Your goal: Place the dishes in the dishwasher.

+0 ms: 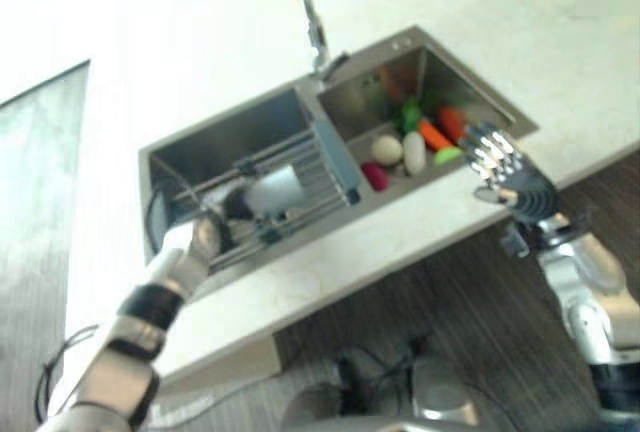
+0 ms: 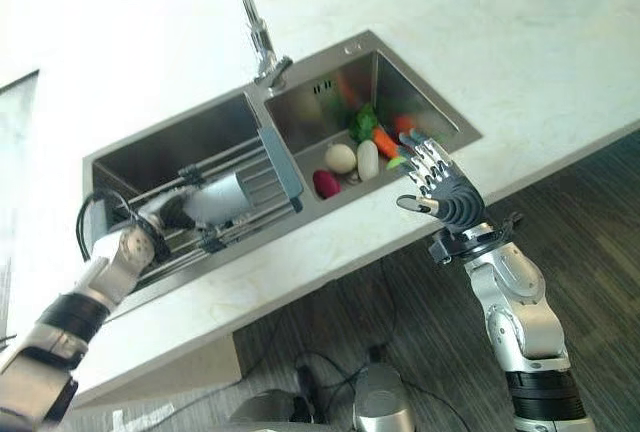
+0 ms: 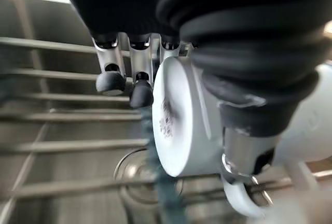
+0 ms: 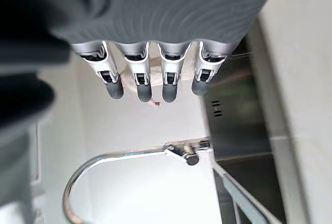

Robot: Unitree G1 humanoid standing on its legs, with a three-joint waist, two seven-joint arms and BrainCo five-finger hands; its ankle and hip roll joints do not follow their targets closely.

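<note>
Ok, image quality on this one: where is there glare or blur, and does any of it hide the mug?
Left eye view: countertop washed out by bright light, whole frame soft. Right eye view: similar glare, sharper; the white mug over the rack reads clearly. Left wrist view: rack bars smeared, but the left hand around the mug is recognisable. Right wrist view: right hand crisp, fingers straight, faucet glinting.

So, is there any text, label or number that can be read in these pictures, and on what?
None can be read.
White cup in the left hand: a small dark mark on its base, too blurred to read.
Sink, tap and rack: no print visible.
</note>
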